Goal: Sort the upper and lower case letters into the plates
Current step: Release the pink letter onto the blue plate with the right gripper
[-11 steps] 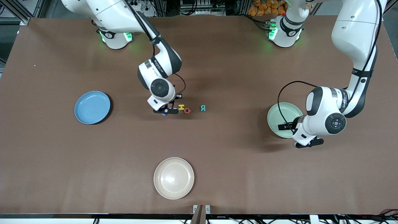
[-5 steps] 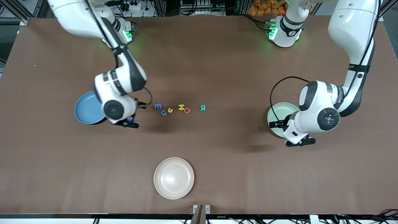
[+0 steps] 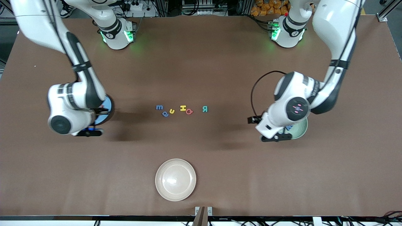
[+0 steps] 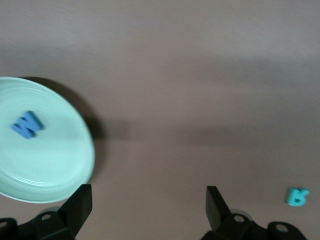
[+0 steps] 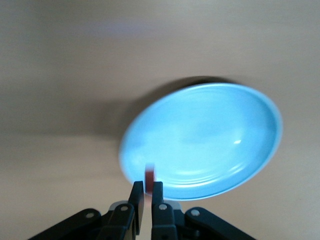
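Red-pink letter (image 5: 149, 180) pinched in right gripper (image 5: 148, 196), blue W (image 4: 26, 124) in mint plate (image 4: 75, 165)

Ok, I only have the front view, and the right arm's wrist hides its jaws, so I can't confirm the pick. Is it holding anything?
Observer: Yes. The right wrist view shows the right gripper shut on a red-pink letter, at the edge of the light blue plate.
Operator: The left arm covers most of the mint plate. Is anything in it?
Observer: One blue letter lies in the mint green plate.
Operator: And the left jaws?
Observer: The left gripper is open and empty, over the table beside that plate.
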